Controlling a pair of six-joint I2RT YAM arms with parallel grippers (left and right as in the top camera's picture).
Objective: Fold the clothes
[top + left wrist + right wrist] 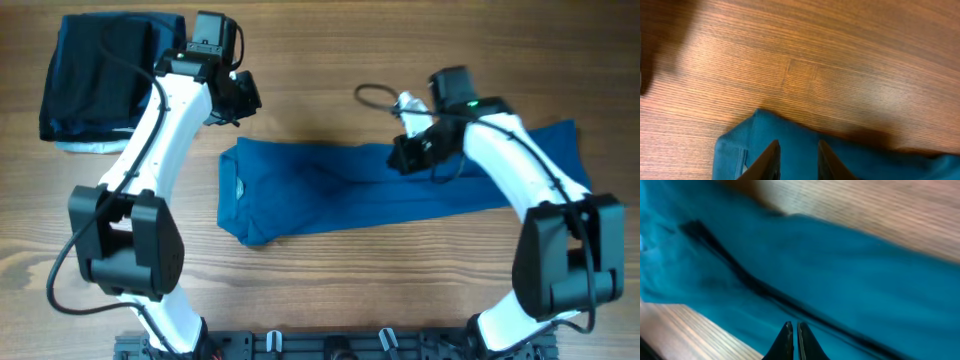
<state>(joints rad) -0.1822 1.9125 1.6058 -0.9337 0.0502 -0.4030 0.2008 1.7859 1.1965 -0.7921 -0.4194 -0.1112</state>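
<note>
A wooden table (330,290) fills the overhead view, its grain running left to right. Across its middle lies a medium-blue polo shirt (330,190), folded into a long narrow band. The band runs from left of centre to the far right and rises slightly towards the right end. Its left end is squared off and wider.

Two white and black robot arms reach in from the near edge. The left arm (150,150) stretches up over the left half of the table. The right arm (520,160) bends over the right part of the shirt.

In the far left corner sits a folded pile of dark garments (100,75) with a pale edge showing beneath, well apart from the shirt.

The left claw (240,95) hangs just beyond the shirt's upper left corner, near the dark pile. In the left wrist view the left claw (798,145) has its two fingers (770,160) a little apart with nothing between them, released, and the shirt's corner (865,160) and bare wood lie below.

The right claw (408,152) is over the shirt's upper edge, right of centre. In the blurred right wrist view the right claw (794,327) is clenched, tips pressed together. No fabric shows between them, and the shirt (840,280) lies beneath.

A black cable (372,95) loops beside the right wrist.
</note>
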